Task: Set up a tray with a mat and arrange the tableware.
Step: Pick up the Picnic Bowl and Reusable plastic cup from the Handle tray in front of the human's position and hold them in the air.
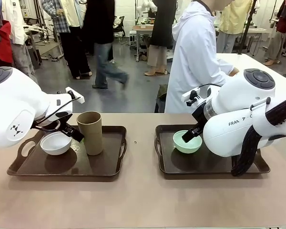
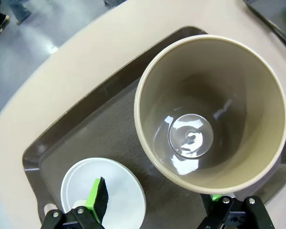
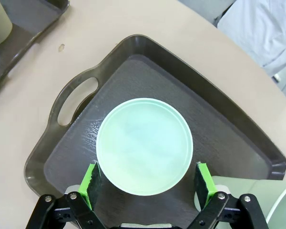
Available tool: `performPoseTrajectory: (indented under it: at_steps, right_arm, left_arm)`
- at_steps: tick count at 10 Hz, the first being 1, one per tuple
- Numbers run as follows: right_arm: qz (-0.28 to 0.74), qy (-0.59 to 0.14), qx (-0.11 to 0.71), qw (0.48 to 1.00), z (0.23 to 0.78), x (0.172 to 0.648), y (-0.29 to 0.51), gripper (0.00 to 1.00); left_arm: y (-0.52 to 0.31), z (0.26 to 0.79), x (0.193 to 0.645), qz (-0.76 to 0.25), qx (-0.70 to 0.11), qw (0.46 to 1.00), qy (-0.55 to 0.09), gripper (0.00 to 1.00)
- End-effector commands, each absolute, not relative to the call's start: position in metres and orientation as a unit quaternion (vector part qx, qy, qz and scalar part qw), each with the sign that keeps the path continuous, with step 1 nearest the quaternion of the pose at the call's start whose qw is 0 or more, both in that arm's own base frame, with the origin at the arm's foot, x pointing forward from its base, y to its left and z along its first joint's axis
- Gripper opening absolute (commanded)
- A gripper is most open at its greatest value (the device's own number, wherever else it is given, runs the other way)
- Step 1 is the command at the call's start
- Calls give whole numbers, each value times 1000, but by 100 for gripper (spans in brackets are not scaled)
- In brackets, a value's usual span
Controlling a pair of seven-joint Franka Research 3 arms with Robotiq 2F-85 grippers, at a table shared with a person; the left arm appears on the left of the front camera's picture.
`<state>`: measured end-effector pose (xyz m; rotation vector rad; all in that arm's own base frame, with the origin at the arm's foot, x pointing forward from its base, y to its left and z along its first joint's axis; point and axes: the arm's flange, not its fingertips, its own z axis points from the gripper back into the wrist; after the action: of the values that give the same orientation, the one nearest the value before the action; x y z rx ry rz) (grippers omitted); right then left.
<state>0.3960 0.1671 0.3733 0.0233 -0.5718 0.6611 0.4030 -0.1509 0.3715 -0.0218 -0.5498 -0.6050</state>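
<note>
The left end effector [image 2: 156, 193] is spread wide by the brown cup [image 1: 90, 132], with the white bowl [image 1: 56, 143] at the cup's 9 o'clock. The right end effector [image 3: 148, 183] is wide, straddling the mint bowl [image 3: 144, 145]. The right arm [image 1: 238, 119] shows "FRAN".

Mint green bowl [image 3: 144, 145] within wide-spread right end effector [image 3: 147, 182]

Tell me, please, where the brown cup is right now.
In the front view, the brown cup stands on the left tray, just right of the white bowl.
</note>
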Motion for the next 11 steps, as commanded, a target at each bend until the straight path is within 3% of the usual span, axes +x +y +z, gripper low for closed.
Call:
performPoseTrajectory:
  at_steps: [1, 7, 8, 10, 11]
  right_arm:
    - [320, -277, 11, 906, 373, 396, 167, 100]
    - [320, -277, 11, 906, 373, 396, 167, 100]
    - [306, -256, -6, 917, 385, 376, 179, 100]
    - [288, -218, 6, 932, 417, 326, 203, 100]
    - [252, -195, 2, 948, 429, 302, 208, 100]
  left_arm:
    - [-151, 372, 403, -294, -11, 917, -268, 100]
    - [-151, 372, 403, -294, -11, 918, -267, 100]
    - [-153, 391, 372, -335, 18, 905, -262, 100]
    - [-145, 434, 324, -281, 60, 931, -224, 100]
    - [-141, 455, 304, -274, 40, 939, -202, 100]
